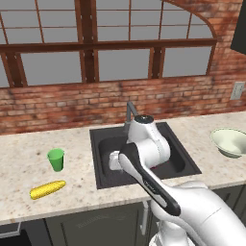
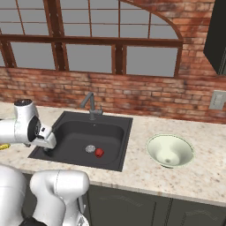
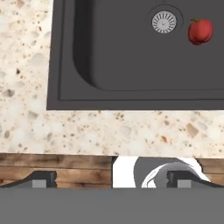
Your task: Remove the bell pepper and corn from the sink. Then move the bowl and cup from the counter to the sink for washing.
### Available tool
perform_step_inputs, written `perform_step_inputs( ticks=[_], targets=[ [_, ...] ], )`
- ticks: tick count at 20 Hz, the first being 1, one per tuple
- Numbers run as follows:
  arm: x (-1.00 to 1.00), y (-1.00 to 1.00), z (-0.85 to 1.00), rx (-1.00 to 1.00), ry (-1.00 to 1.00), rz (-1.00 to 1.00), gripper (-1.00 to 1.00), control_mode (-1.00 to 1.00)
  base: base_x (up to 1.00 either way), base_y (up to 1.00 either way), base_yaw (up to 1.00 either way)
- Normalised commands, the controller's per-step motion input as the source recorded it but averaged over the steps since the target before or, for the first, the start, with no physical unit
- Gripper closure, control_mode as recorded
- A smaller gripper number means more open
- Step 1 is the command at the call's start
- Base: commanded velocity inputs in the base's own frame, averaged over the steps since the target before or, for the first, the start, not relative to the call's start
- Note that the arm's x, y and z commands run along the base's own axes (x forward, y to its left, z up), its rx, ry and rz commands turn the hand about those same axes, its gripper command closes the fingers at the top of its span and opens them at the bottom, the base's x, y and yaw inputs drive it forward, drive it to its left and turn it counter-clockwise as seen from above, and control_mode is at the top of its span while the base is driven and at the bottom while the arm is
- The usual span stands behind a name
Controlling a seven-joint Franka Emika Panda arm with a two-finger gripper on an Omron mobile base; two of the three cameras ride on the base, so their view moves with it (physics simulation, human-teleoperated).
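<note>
The small red bell pepper point(image 2: 99, 152) point(image 3: 201, 31) lies on the floor of the dark sink point(image 2: 115, 132) point(image 3: 65, 65), just right of the round silver drain point(image 3: 164, 22). On the counter left of the sink are the yellow corn point(image 1: 47, 190) and, behind it, the green cup point(image 1: 55, 159). The pale bowl point(image 1: 230, 141) point(image 2: 170, 150) sits on the counter right of the sink. My gripper point(image 3: 112, 179) is open with nothing between its fingers. It hangs over the counter's front strip by the sink's front left corner, well away from the pepper.
A grey faucet point(image 2: 90, 106) stands at the sink's back rim, below a brick wall with windows. The counter point(image 3: 109, 131) drops off at its front edge to a wooden floor. My own arm hides much of the sink in the left base view.
</note>
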Motion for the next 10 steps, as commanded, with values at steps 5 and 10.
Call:
perform_step_inputs(
  ticks=[5, 10],
  targets=[
    [0.05, -0.4, 0.0, 0.13, -0.17, 0.01, -1.0, -1.0, 0.0, 0.0, 0.0],
    [0.08, -0.37, 0.0, 0.12, -0.05, 0.01, -1.0, -1.0, 0.0, 0.0, 0.0]
  ],
)
